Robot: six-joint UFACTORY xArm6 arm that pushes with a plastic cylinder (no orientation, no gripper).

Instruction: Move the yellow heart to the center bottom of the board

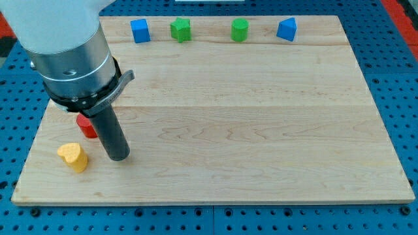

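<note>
The yellow heart (72,156) lies near the board's bottom left corner. My tip (118,156) rests on the board just to the right of the yellow heart, with a small gap between them. A red block (86,125) sits just above the heart, partly hidden behind the rod, so its shape is unclear.
Along the view's top edge stand a blue cube (140,31), a green star-like block (181,29), a green cylinder (240,30) and a blue wedge-like block (286,29). The wooden board (261,130) lies on a blue pegboard table (398,59).
</note>
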